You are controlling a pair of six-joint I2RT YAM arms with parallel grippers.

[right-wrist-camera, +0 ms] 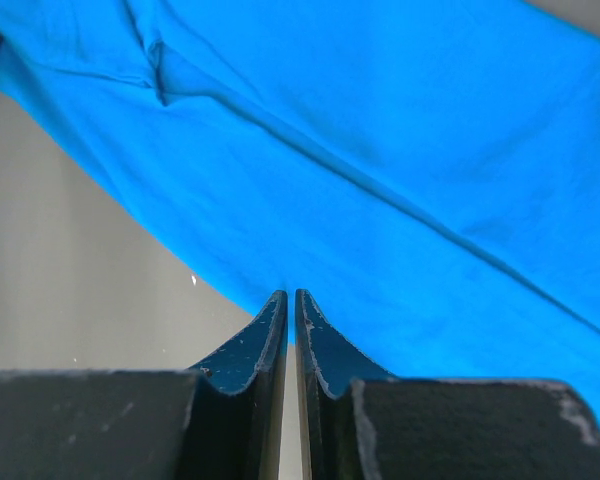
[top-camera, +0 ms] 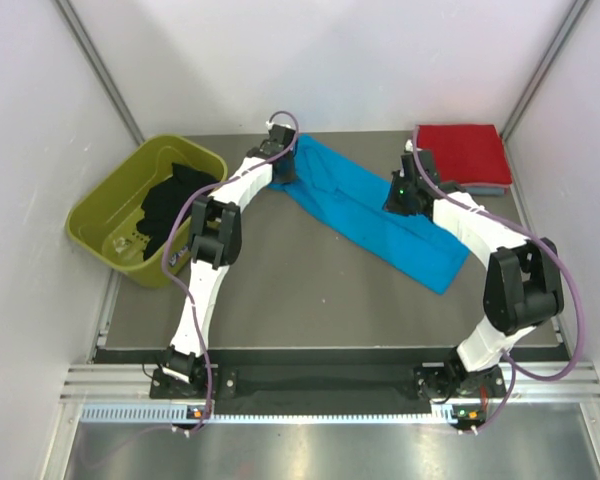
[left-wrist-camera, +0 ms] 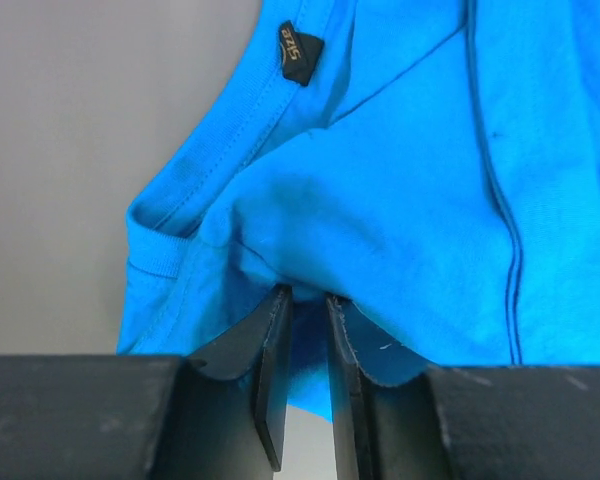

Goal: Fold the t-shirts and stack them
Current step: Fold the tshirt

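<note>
Maybe halfway? In the far right corner a folded red shirt (top-camera: 462,152) sits on a grey-blue shirt (top-camera: 490,188), so two look stacked. The blue shirt (top-camera: 370,215) stretches diagonally across the table (top-camera: 310,290), folded lengthwise. The left gripper (left-wrist-camera: 308,295) is nearly closed on a bunch near the collar, and the right gripper (right-wrist-camera: 288,293) is shut and empty above the shirt. The green tub (top-camera: 90,210) on the left holds the black shirt (top-camera: 175,200), not yet folded.

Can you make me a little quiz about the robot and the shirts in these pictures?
1. True or false: the red t-shirt lies inside the olive tub.
2. Which t-shirt does the left gripper pinch? A red, B blue, C black.
3. What dark thing lies in the tub?
Key: 1 false. 2 B, the blue t-shirt. 3 the black t-shirt.
</note>
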